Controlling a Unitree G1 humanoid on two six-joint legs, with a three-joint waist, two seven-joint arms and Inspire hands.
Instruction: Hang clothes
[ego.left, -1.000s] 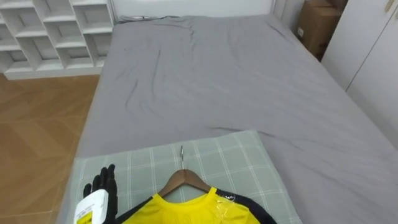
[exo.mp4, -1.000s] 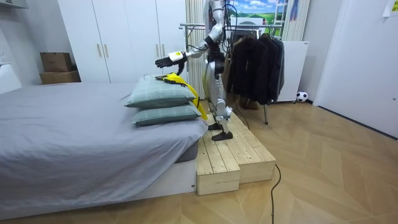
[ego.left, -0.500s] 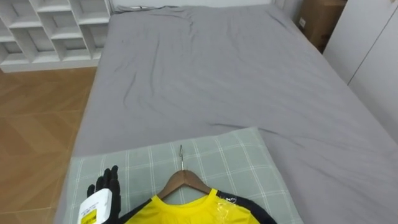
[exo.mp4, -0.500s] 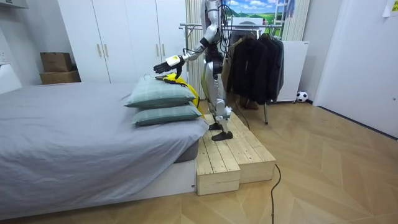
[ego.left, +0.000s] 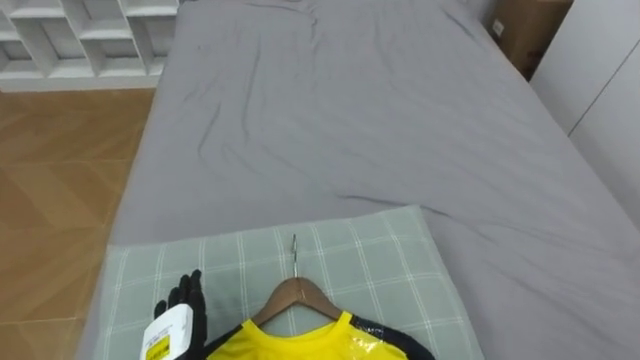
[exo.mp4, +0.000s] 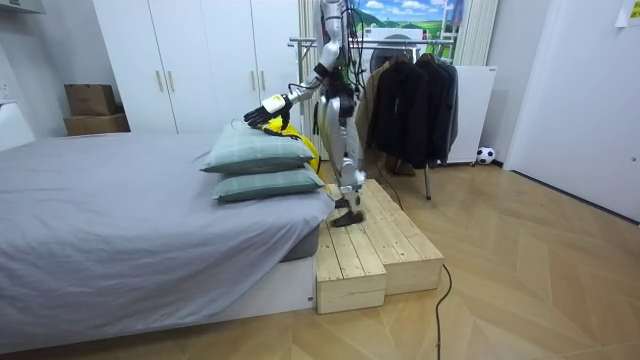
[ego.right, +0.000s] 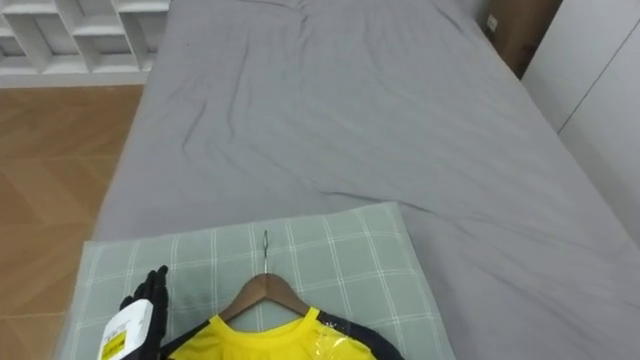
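Note:
A yellow shirt (ego.left: 300, 342) with dark sleeves lies on a wooden hanger (ego.left: 297, 294) on top of a green checked pillow (ego.left: 370, 262). The hanger's metal hook (ego.left: 294, 250) points away from me along the pillow. My left hand (ego.left: 186, 306) hovers over the pillow's left part, just left of the hanger, fingers straight and holding nothing. In the room view I stand on a wooden platform (exo.mp4: 375, 250) at the bed's end, with the left hand (exo.mp4: 262, 110) stretched out above the two stacked pillows (exo.mp4: 258, 165) and the shirt (exo.mp4: 290, 132).
The grey bed (ego.left: 350, 120) stretches ahead beyond the pillow. White shelving (ego.left: 80, 30) and wooden floor (ego.left: 50, 180) lie to the left, a cardboard box (ego.left: 520, 25) and white wardrobe doors (ego.left: 610, 80) to the right. A clothes rack with dark garments (exo.mp4: 410, 95) stands behind me.
My body has shifted closer to the pillows on the platform and my view has dipped downward. The left hand has sunk a little nearer the pillow. The shirt and hanger have not moved.

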